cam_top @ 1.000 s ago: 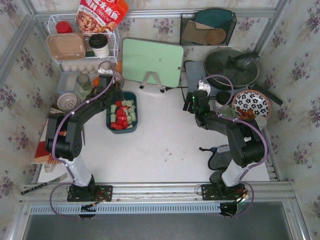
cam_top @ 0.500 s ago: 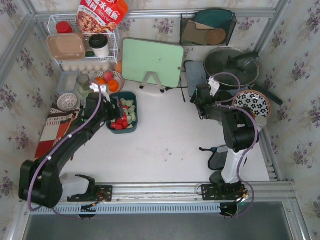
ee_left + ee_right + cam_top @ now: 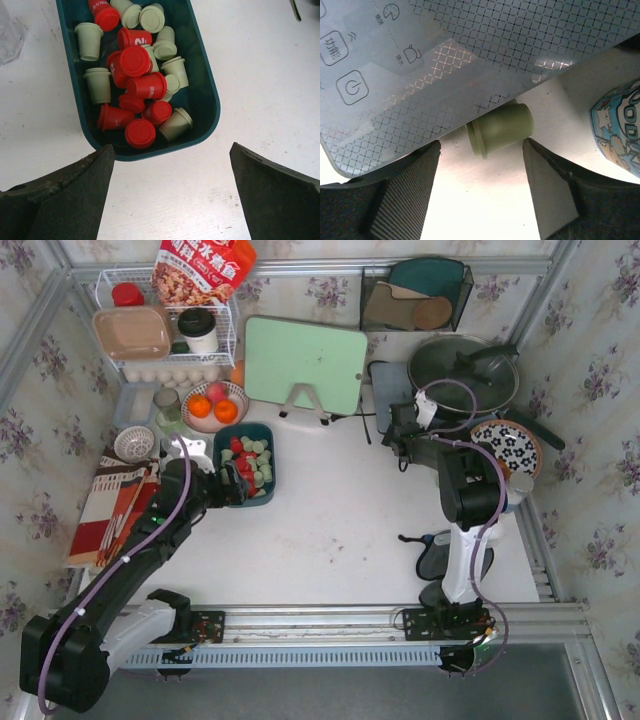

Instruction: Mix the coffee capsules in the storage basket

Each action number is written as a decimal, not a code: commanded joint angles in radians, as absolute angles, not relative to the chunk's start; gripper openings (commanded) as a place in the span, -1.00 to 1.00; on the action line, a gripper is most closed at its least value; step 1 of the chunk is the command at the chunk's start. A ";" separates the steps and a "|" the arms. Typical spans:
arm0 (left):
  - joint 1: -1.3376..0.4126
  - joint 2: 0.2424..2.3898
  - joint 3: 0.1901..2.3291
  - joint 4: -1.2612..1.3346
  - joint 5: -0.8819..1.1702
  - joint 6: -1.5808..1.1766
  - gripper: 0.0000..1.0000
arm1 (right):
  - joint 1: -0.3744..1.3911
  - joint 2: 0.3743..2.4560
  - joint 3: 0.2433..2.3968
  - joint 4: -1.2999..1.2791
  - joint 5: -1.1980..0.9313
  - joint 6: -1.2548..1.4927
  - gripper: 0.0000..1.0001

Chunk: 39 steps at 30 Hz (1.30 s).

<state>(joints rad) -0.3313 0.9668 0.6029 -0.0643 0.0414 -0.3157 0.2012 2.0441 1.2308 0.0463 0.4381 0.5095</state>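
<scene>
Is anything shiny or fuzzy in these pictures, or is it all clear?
Left wrist view: the coffee capsules are sharp, and the dark gripper fingers at the bottom show little detail. Right wrist view: the grey patterned panel has pale patches of glare, and the green capsule at its edge looks a bit soft. Top view: even light, faint shadows, walls leaning outward at the edges.

A green capsule (image 3: 502, 131) lies on its side on the table (image 3: 480, 200) at the cooktop (image 3: 470, 50) edge, between the spread jaws. A printed cup (image 3: 617, 130) stands right.
</scene>
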 commanded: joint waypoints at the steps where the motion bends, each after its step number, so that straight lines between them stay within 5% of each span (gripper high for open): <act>1: -0.331 0.938 0.588 0.000 0.067 -0.329 0.98 | 0.195 2.080 1.273 0.048 0.419 0.537 0.37; 4: -0.331 0.923 0.582 0.002 0.073 -0.339 0.99 | 0.200 2.086 1.280 0.072 0.355 0.475 0.21; 16: -0.331 0.924 0.586 -0.004 0.093 -0.352 0.98 | 0.288 2.022 1.246 0.115 0.139 0.229 0.12; 28: -0.331 0.923 0.587 -0.008 0.092 -0.350 0.99 | 0.295 2.008 1.311 -0.010 0.318 0.239 0.60; 39: -0.331 0.926 0.585 -0.006 0.098 -0.349 0.98 | 0.250 2.085 1.334 0.064 0.182 0.303 0.39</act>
